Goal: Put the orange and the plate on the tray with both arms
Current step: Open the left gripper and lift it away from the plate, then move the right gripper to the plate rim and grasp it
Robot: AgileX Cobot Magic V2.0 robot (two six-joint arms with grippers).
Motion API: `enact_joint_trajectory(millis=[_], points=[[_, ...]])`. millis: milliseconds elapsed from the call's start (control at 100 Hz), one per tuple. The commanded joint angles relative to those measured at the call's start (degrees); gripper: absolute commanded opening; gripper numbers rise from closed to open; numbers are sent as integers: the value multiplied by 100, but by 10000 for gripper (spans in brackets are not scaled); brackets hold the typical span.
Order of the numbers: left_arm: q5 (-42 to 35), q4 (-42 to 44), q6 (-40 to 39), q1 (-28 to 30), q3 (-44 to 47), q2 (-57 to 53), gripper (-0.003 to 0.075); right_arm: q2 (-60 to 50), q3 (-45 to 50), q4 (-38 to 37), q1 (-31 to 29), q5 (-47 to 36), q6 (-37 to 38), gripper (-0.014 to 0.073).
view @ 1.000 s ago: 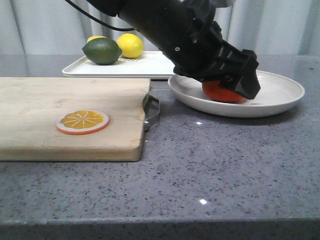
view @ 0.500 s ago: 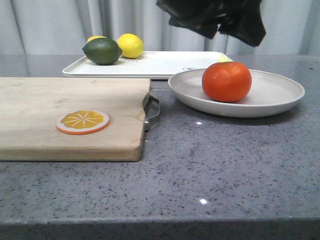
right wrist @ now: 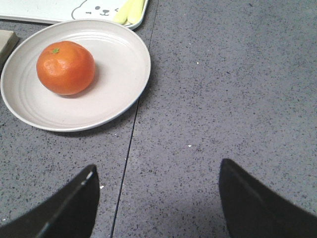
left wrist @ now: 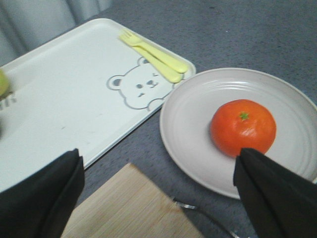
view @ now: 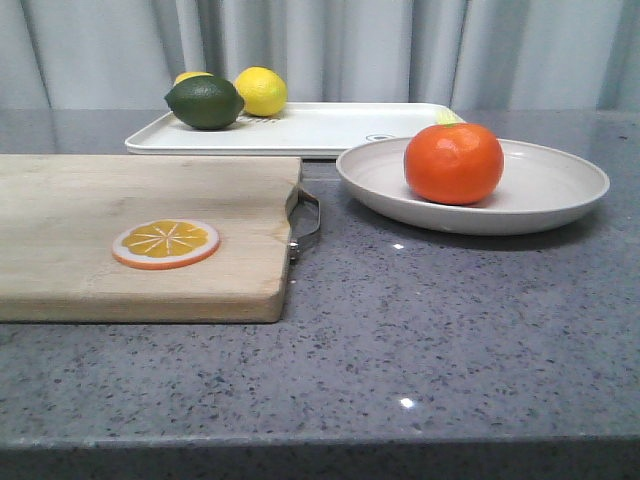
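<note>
Cutting board with orange slice at left; tray behind, carrying lime and lemon. Orange resting in plate on table at right. Both jaws wide open, empty.

From the front I can't see either arm. The orange only partly hides the fork at the tray's three o'clock. A yellow fruit sits mostly behind the lime.

Black wedge-shaped gripper fingers
</note>
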Motion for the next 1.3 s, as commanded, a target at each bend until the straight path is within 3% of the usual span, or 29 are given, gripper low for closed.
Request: enact_joint_trajectory(millis=[0, 350, 580, 870, 1000, 1290], points=[[-427, -113, -99, 187, 342, -837, 588, 57, -199, -18, -3, -330, 8, 517], [-826, -113, -691, 1037, 2404, -3168, 588, 57, -199, -18, -3, -354, 8, 517], [-826, -74, -733, 1570, 3269, -4056, 588, 63, -183, -1, -3, -467, 8, 517], [-826, -74, -733, 1623, 3449, -4158, 588, 490, -183, 461, -3, -1498, -302, 517], [-826, -74, -733, 1623, 3449, -4147, 588, 1116, -183, 768, -3, -2049, -638, 517], [-826, -74, -733, 1623, 3449, -4147, 588, 2784, -250, 1090, -3, -3042, -645, 517]])
